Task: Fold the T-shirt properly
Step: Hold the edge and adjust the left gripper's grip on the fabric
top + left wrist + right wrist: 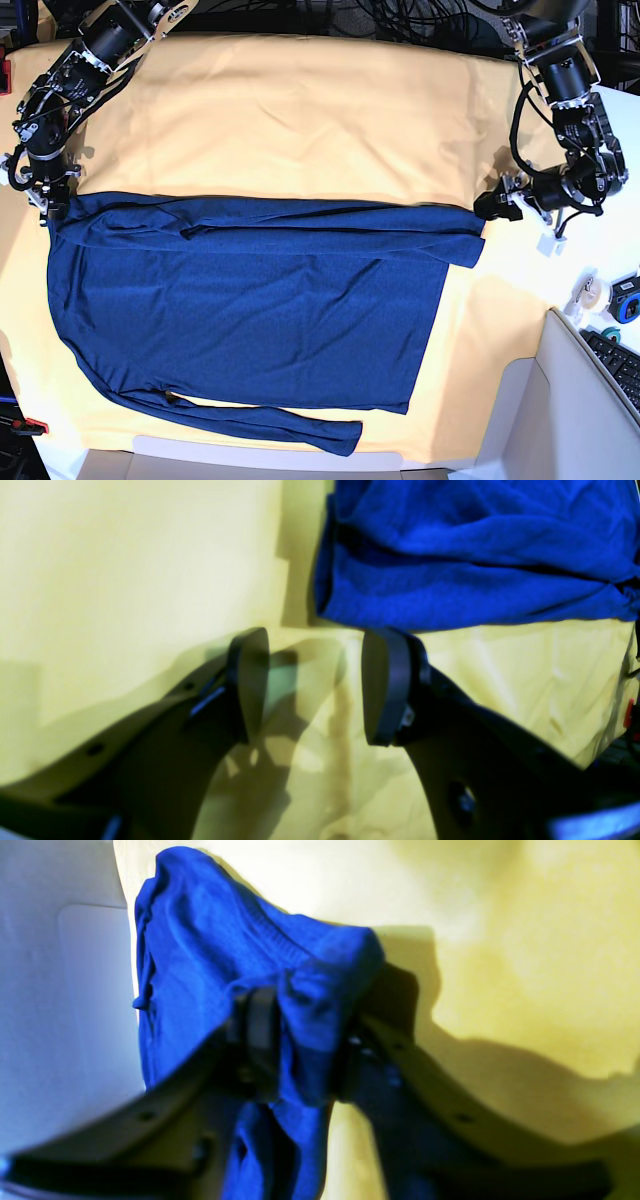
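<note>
Shirt: the dark blue long-sleeved shirt [250,310] lies spread flat across the middle of the table, stretching from near the base view's left edge to about three quarters of the way across.
Shirt folds: its far part is doubled over into a long band running left to right; one sleeve [270,423] lies along the near edge of the table, ending toward the middle.
Table: covered by a yellow cloth [300,110], bare along the far edge and beside the shirt's right end.
Right gripper [48,200]: at the shirt's far-left corner, by the table's left edge; in the right wrist view [300,1040] its jaws are clamped on a bunched fold of the shirt [240,965], the fabric humped up between and over them.
Left gripper [497,203]: near the table's right edge, just beside the shirt's right end; in the left wrist view [315,680] its jaws stand apart with only yellow cloth [125,580] between them.
Left gripper and shirt: the edge of the blue fabric [475,555] lies just past the tip of one jaw; I cannot tell whether they touch.
Beyond the cloth: a keyboard [622,365] sits on the white surface at the right, with a roll of tape [590,291] near it.
</note>
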Available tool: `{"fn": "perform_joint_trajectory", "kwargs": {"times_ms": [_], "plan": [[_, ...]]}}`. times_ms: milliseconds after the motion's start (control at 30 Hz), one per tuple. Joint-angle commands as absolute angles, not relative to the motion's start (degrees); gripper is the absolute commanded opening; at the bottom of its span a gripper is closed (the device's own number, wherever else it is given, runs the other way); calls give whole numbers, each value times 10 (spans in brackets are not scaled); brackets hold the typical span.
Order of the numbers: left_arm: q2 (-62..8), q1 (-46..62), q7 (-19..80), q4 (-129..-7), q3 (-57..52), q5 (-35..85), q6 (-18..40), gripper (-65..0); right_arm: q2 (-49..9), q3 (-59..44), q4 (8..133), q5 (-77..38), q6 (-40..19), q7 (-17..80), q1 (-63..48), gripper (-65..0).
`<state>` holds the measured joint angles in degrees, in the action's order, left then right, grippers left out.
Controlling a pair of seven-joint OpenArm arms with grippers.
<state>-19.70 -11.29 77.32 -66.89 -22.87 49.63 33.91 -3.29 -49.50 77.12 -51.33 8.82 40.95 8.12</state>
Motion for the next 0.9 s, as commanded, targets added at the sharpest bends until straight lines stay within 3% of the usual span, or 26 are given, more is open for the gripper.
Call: {"fn": "perform_joint_trajectory", "kwargs": {"times_ms": [0,233,433,867], "plan": [[-196,-125,769,-676,-228,503,340,-367,-36,-495,775,-519,91,414,85,-549],[-172,-150,785,-676,-226,502,340,-366,-36,-495,775,-519,91,415,83,-480],[-157,-177,785,-676,-226,502,339,-366,-36,-495,775,-519,90,415,82,-601],[-143,-197,778,-609,-223,502,339,-366,-36,-495,775,-519,89,415,81,-609]]}}
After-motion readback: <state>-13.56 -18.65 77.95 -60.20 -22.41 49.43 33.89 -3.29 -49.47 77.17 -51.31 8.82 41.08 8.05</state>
